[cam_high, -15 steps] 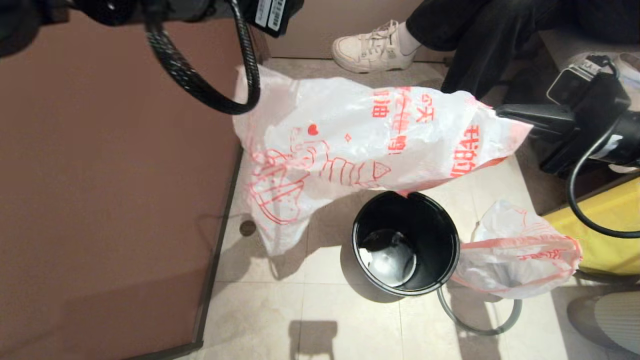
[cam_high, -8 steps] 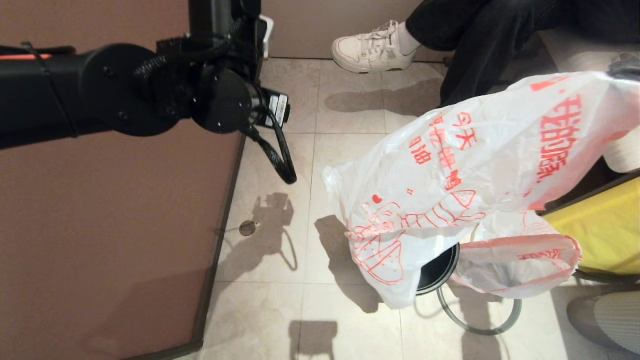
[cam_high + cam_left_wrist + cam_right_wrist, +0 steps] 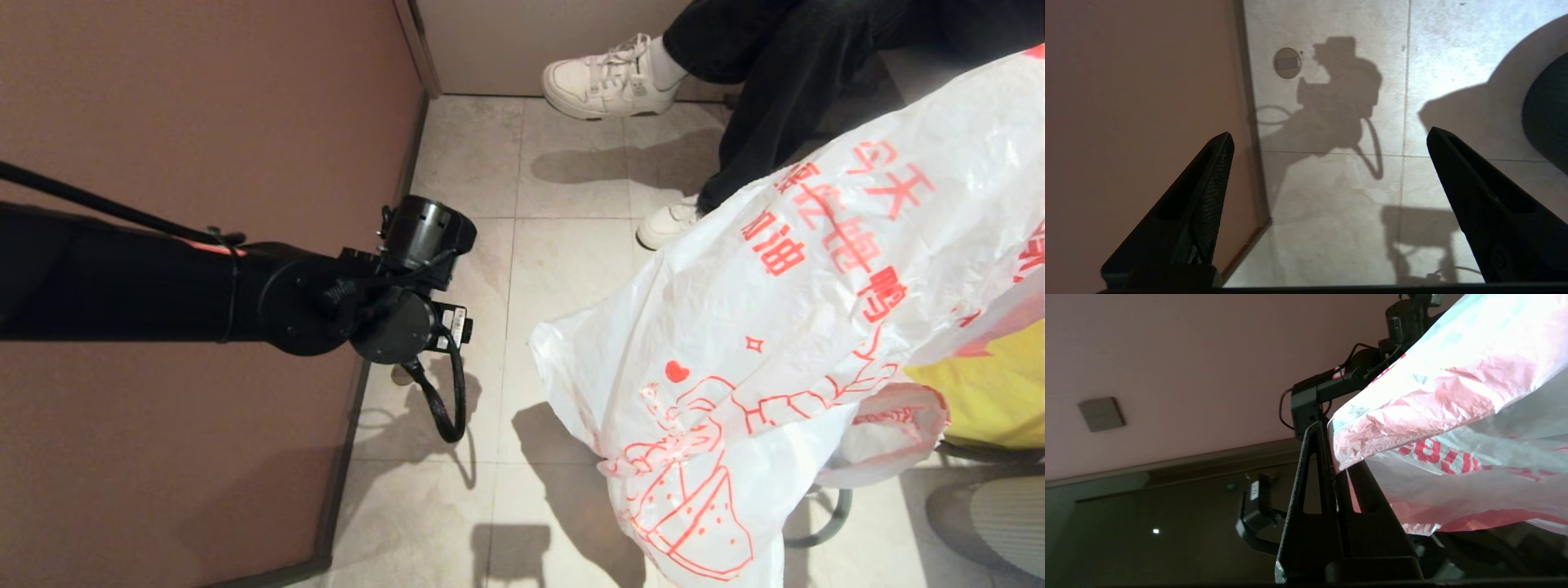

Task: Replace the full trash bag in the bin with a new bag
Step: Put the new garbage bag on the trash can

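The new bag (image 3: 784, 327), whitish film with red print, hangs across the right side of the head view and covers the spot where the bin stood. My right gripper (image 3: 1331, 451) is shut on its pink-red edge (image 3: 1412, 416); in the head view that gripper is out of frame. The full trash bag (image 3: 898, 429) peeks out behind it on the floor. A grey hoop (image 3: 833, 518) lies on the tiles below. The bin (image 3: 1549, 110) shows only as a dark curve in the left wrist view. My left gripper (image 3: 1329, 134) hangs open and empty over the tiles by the wall; its arm (image 3: 384, 314) reaches in from the left.
A brown wall panel (image 3: 188, 122) runs along the left with a dark skirting edge. A person's white shoes (image 3: 608, 73) and dark trousers (image 3: 784, 73) are at the back. A yellow object (image 3: 992, 392) stands at the right. A round floor cap (image 3: 1287, 62) sits near the wall.
The left arm let go of the new bag and dropped low beside the wall. The right gripper carried the bag right and up, so it now hides the bin.
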Robot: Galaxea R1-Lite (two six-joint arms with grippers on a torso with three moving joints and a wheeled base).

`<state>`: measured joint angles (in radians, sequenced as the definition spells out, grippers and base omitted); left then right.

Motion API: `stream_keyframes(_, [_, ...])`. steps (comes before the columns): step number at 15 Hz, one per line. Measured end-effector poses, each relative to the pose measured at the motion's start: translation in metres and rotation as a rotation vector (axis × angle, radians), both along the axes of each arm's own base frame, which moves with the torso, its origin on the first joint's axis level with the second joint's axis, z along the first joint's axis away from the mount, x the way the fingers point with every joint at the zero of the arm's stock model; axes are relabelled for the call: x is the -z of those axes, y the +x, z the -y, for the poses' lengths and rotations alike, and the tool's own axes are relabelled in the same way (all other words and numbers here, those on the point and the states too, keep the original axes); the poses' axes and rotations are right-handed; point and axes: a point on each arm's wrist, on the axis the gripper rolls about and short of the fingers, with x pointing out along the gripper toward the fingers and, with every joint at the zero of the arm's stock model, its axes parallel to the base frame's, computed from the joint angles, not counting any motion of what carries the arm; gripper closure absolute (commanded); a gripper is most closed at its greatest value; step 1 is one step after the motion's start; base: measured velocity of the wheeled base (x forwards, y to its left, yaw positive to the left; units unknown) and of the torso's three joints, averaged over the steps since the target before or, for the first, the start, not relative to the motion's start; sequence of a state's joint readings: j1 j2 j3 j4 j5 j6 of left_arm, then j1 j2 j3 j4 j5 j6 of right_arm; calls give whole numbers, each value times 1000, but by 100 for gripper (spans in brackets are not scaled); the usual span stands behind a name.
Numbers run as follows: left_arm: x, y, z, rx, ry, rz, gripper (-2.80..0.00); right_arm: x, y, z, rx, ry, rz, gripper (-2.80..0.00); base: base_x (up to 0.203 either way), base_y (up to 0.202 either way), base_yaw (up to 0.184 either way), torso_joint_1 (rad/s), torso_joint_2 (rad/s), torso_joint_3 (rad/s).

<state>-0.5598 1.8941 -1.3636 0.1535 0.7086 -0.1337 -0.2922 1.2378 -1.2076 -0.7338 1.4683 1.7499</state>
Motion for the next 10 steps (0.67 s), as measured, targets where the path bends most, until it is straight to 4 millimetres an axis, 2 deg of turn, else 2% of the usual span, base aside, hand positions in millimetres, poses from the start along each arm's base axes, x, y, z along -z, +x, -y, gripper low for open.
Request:
stream_keyframes(3, [12, -7, 18, 85, -49, -17, -280, 9, 8, 10, 17, -95, 155, 0, 0, 0, 0, 0, 0, 0])
stream_keyframes(6, [6, -16, 27, 117, -89, 10, -280, 13, 9, 3, -22, -154, 358, 0, 0, 0, 0, 0, 0, 0])
stream_keyframes(10, [2, -34, 37, 138, -148, 21, -280, 32, 11, 8, 3, -205, 480, 0, 0, 0, 0, 0, 0, 0])
